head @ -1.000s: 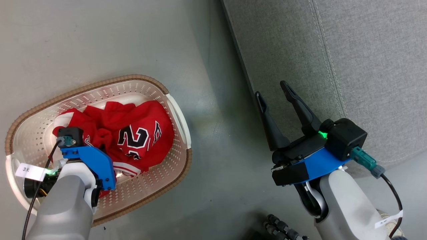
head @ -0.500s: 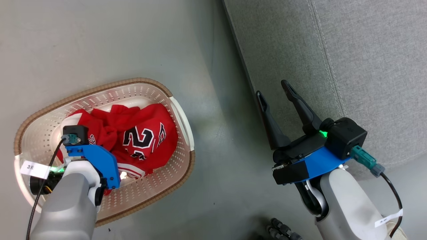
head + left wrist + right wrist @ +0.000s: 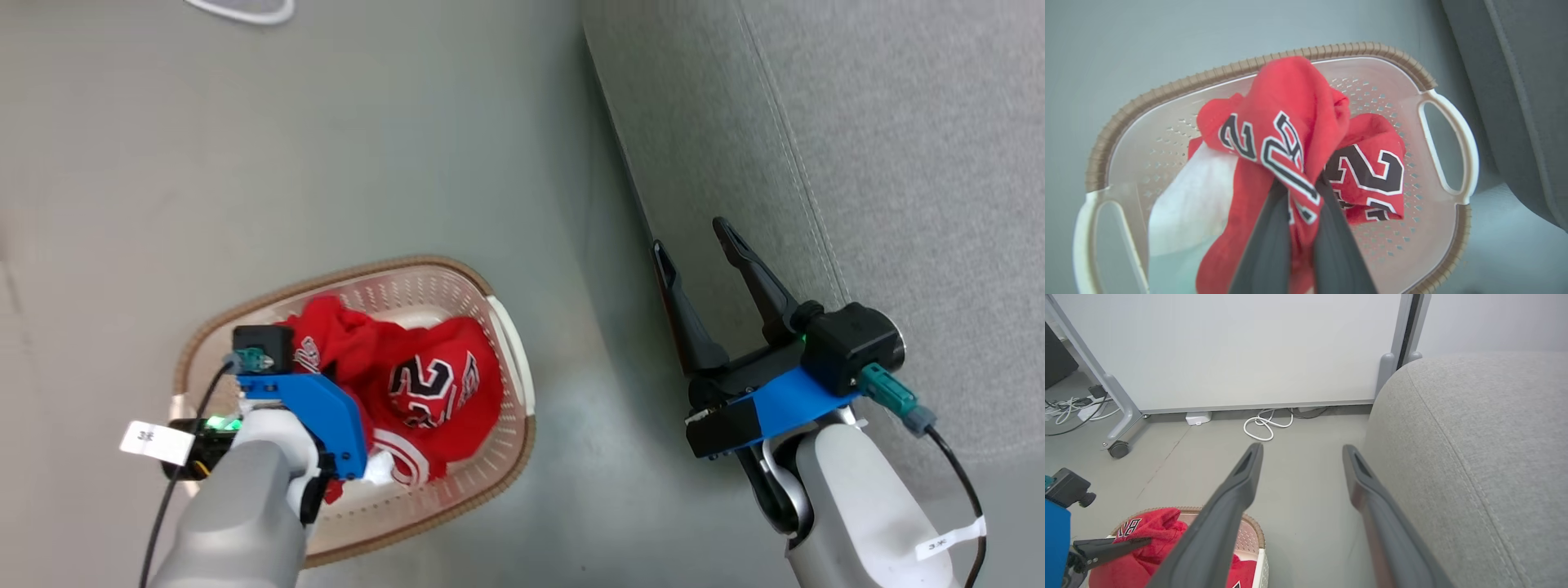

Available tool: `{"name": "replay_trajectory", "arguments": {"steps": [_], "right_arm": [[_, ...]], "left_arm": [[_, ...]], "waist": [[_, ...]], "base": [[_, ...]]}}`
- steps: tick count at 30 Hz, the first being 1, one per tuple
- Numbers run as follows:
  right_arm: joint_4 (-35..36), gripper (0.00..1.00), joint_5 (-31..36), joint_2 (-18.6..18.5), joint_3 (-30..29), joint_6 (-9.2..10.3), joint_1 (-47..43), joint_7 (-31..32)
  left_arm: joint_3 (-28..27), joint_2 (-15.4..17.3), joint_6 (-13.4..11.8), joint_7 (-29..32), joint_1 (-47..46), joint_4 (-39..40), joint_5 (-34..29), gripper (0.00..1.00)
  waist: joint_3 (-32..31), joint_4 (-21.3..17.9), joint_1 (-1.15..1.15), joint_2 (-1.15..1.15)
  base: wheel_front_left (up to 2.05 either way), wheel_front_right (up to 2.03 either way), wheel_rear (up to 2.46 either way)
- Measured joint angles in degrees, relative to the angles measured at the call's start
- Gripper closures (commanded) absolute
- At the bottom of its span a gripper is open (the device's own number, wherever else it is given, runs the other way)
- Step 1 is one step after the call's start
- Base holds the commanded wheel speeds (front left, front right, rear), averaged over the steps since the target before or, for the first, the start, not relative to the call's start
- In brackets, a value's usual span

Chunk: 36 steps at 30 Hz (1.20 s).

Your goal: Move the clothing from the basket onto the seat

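Left wrist view: my left end effector (image 3: 1300, 190) clenches crumpled red clothing (image 3: 1290, 94) over the perforated basket (image 3: 1167, 87). Head view: my right end effector (image 3: 691, 235) released, beside the grey fabric seat (image 3: 898, 163).

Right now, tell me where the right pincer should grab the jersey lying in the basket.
Pinch the bunched red fold above the numeral on the jersey, descending from straight above; it lies crumpled low in the basket, whose walls likely block sideways approach.

Tips of left fingers (image 3: 1267, 245) buried in clothing (image 3: 1290, 94); basket (image 3: 1167, 87) cropped.
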<state>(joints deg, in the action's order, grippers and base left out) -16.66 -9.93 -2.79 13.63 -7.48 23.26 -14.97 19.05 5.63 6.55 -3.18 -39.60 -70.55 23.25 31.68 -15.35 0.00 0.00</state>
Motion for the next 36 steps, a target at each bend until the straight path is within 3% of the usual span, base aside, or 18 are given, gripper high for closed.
{"name": "replay_trajectory", "arguments": {"steps": [7, 19, 27, 36], "right_arm": [[-2.9, 0.0, 1.3, 0.0, -1.2, 0.0, -3.0, 0.0], [-5.9, 0.0, 1.8, 0.0, -0.1, 0.0, -8.3, 0.4], [-5.6, 0.0, 2.0, 0.0, 0.8, 0.0, -10.2, 1.8], [-5.2, 0.0, 1.8, 0.0, 2.2, 0.0, -11.7, 2.8]], "left_arm": [[3.7, -2.2, 0.6, -2.0, 1.8, 3.6, 1.5, 1.0], [16.9, -2.7, 0.9, 0.6, 4.1, 20.6, 11.8, 1.0], [22.1, -2.7, 0.9, 1.5, 0.7, 26.6, 15.6, 1.0], [28.4, -2.7, 0.0, 1.5, -3.8, 31.4, 19.8, 1.0]], "waist": [[-9.0, 4.3, -0.01, 0.0], [-22.1, 11.1, -0.02, 0.0], [-26.4, 13.3, -0.01, 0.0], [-29.0, 13.1, 0.0, 0.0]], "base": [[0.0, 0.0, 0.0], [0.0, 0.0, 0.0], [0.0, 0.0, 0.0], [0.0, 0.0, 0.0]]}}
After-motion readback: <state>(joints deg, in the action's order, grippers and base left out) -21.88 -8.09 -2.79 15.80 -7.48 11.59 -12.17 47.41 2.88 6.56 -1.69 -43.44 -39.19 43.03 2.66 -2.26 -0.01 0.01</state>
